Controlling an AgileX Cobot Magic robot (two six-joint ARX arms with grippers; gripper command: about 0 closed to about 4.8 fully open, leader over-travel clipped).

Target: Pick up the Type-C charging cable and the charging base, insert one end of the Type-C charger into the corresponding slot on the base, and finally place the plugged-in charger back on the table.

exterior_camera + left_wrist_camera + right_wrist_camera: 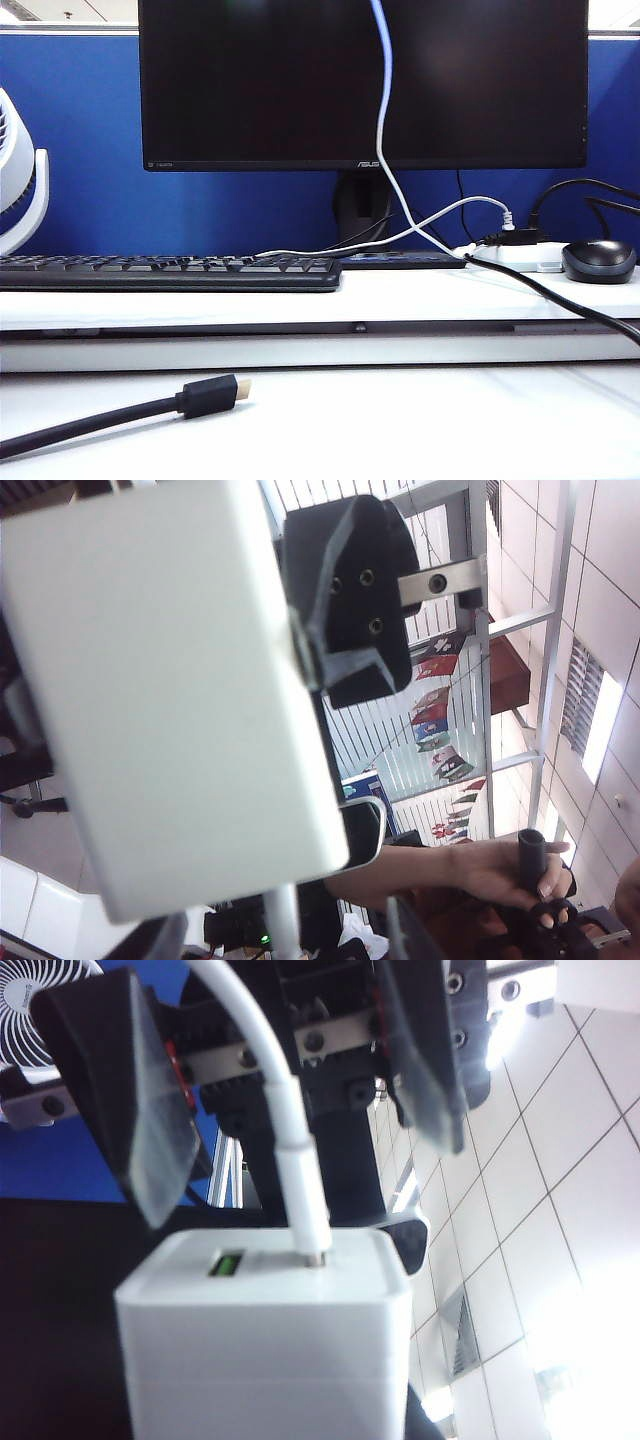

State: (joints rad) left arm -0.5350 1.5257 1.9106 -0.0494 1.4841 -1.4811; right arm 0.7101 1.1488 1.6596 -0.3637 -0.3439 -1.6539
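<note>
The left gripper [250,680] is up in the air, and its camera looks at the ceiling. The right gripper holds the charging base [165,695], a white block that fills most of the left wrist view. One black finger [350,590] presses against the side of the block. The other finger is hidden behind the block, so the fingers sit wide apart with the block squeezed between them.

The left gripper is just over the end of the charging base [265,1335]. Its two black fingers [150,1130] stand well apart, one on each side of the Type-C charging cable [290,1150]. They do not touch the cable. The white plug of the cable sits in a slot on the end of the block. A small green slot is just beside it.

In the exterior view, no gripper shows. The thin white cable [385,130] hangs down from the top, in front of the black monitor [360,80]. It runs onto the ledge of the table [420,420] behind the keyboard [165,272]. A thick black cable [120,415] with a gold tip lies on the table in front.
</note>
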